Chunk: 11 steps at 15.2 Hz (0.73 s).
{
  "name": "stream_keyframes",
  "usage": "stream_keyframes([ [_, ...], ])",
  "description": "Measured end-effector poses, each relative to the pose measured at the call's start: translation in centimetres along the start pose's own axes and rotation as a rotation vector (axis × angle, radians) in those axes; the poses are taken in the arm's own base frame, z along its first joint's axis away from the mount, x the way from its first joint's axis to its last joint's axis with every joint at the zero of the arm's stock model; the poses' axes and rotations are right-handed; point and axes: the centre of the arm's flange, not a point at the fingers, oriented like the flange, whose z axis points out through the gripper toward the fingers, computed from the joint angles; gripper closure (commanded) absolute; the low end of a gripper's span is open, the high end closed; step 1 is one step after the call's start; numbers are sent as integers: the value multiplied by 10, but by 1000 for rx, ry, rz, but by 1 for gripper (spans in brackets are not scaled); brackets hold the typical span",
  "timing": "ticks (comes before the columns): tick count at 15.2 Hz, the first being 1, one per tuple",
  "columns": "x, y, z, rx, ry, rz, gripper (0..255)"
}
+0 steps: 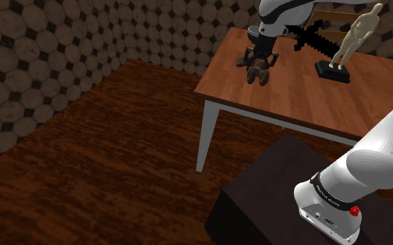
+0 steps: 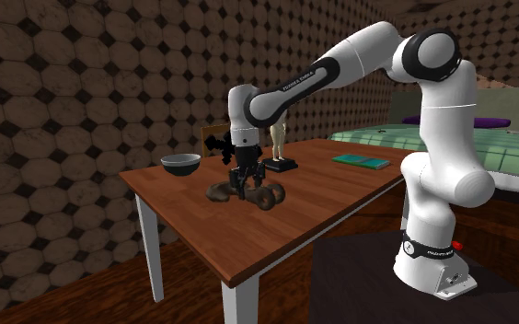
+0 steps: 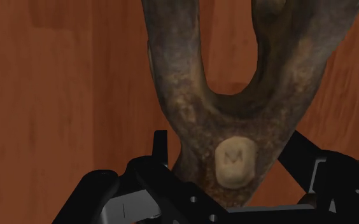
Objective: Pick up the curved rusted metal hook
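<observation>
Walls (image 1: 49, 56) tiled in brown octagons with small dark diamonds enclose a dark, glossy plank floor (image 1: 104, 174). On it stands a table (image 2: 322, 198) with a warm, reddish wood-grain top and plain white legs. The white arm (image 2: 340, 64) rises from its dark box stand (image 1: 258, 195) and arches over the table, wrist pointing straight down.

The black gripper (image 2: 247, 187) is low over the tabletop, with the hook (image 3: 235, 114) directly beneath and between its fingers (image 3: 161, 149). The fingers are drawn in partway. In the wrist view they sit on either side of the hook's thick shank, not yet clasping it. The hook's two limbs run away from the hand along the tabletop. In the second exterior view its ends poke out on both sides of the gripper, down at the table surface. It rests on the wood.

The hook is a heavy, forked piece. A broad stem splits into two rounded limbs around a smooth U-shaped gap. Its surface is mottled brown and grey, pitted and rough like rusted metal. A small pale, rounded plug (image 3: 235, 162) marked with an "M" sits in the stem just below the fork.

Farther back on the table stand a beige figurine (image 1: 355, 35) on a black base, a blocky black sword (image 1: 312, 36) and a grey bowl (image 2: 181, 164).
</observation>
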Motion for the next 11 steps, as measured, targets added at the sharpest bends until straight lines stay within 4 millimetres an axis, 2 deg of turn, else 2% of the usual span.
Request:
stream_keyframes([
  [11,-6,-1,-56,0,0,0,255],
])
